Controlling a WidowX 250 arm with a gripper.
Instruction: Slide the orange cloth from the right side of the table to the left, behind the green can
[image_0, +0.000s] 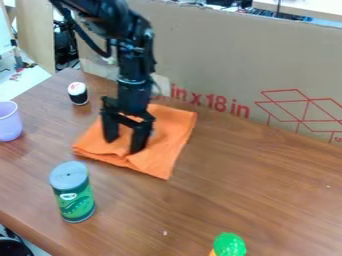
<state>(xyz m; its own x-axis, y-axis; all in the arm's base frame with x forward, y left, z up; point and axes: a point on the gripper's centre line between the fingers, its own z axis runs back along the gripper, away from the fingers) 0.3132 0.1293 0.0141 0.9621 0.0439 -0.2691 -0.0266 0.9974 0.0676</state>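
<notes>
The desk (254, 180) runs back to the cardboard (214, 60), its near left edge slanting past the can. The arm (135, 70) drops from the upper left and hangs nearly upright, its gripper (125, 143) pointing down over the cloth (163, 137). The fingers (139, 137) stand wide apart, with cloth showing between them and nothing gripped. The cloth lies towards the back, well apart from the cup (9, 122) at left; the can (73, 197) stands nearer the front. The green toy (230, 245) sits at the bottom, the roll (78, 93) behind the cloth's left side.
</notes>
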